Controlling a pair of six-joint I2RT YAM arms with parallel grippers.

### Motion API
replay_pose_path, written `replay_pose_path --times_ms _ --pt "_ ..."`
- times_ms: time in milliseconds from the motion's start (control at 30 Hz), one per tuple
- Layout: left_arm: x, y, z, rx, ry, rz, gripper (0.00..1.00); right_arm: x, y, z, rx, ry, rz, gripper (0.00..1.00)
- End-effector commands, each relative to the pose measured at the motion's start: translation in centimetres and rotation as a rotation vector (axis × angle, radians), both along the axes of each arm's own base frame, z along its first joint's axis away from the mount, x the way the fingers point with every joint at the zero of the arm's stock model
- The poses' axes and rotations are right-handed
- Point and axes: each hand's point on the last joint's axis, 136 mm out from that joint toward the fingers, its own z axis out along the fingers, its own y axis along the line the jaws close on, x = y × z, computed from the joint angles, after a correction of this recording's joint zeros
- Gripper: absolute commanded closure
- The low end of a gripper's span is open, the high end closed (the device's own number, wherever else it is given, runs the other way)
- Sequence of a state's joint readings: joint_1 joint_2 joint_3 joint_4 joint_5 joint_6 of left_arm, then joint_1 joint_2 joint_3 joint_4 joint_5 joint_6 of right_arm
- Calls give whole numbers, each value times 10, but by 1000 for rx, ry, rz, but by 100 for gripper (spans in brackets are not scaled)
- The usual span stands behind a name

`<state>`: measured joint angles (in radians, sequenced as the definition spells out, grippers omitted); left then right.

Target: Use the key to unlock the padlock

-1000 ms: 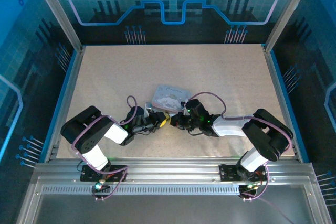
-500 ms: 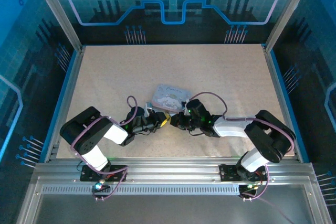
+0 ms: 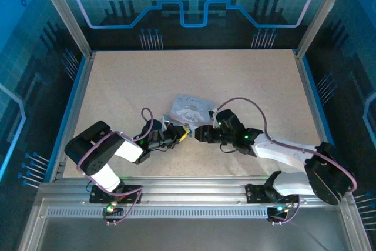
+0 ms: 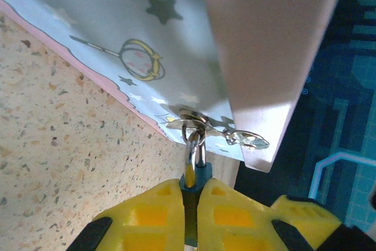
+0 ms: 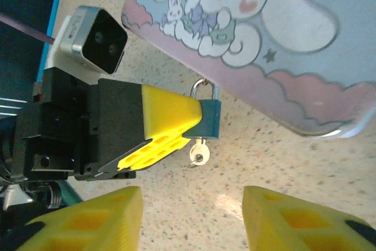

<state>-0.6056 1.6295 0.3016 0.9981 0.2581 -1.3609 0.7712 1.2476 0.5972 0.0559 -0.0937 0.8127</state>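
the left gripper (image 4: 189,198) stays clamped on the padlock (image 5: 208,119) at the tin's (image 3: 189,108) near edge. the right gripper (image 5: 191,221), closed a second ago, now has its fingers spread, clear of the key (image 5: 198,156) left hanging from the padlock.

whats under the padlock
The key shows its round head just below the padlock, over the table. Its blade is hidden, and the left gripper covers one side of the padlock.

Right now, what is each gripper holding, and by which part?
Left gripper pinches the padlock by its body; right gripper is open, holding nothing. The key sticks out of the padlock, ungripped.
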Motion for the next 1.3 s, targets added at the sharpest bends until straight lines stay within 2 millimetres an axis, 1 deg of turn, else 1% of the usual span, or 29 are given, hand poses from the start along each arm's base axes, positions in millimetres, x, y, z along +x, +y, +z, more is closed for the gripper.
replay_pose_path --times_ms 0,67,100,167,267,333,400,533,667,767,900,967,1033,1167,1267 --pt "1 -1 12 -20 -31 12 100 9 -21 24 -175 -207 66 44" --pt "1 0 13 -20 -29 14 100 13 -28 41 -227 -324 98 39" --pt "1 -1 13 -19 -29 14 100 15 -28 48 -245 -374 118 36" --pt "1 0 14 -19 -26 20 100 15 -25 64 -276 -503 199 33" --pt "0 0 17 -20 -22 24 100 9 -17 77 -314 -670 332 32" --pt "0 1 19 -18 -14 28 100 3 -13 77 -369 -771 423 32" --pt "-1 1 21 -22 -9 33 100 -5 -9 74 -435 -878 516 32" --pt "-1 1 27 -22 -4 35 100 -23 1 59 -573 -1091 685 31" --pt "-2 2 32 -17 -7 37 100 -24 4 48 -704 -1195 704 31" --pt "-3 3 34 -11 -5 38 100 -21 9 40 -790 -1234 705 31" --pt "-3 4 39 -18 -4 43 100 -20 21 34 -812 -1262 694 32" --pt "-2 4 41 -22 -4 44 100 -19 26 29 -814 -1257 697 34" --pt "-2 4 43 -24 -3 45 100 -18 32 25 -810 -1249 699 40" --pt "-3 3 45 -26 -1 46 100 -18 41 16 -812 -1239 709 41" --pt "-3 4 46 -28 1 49 100 -16 45 7 -812 -1216 707 47"
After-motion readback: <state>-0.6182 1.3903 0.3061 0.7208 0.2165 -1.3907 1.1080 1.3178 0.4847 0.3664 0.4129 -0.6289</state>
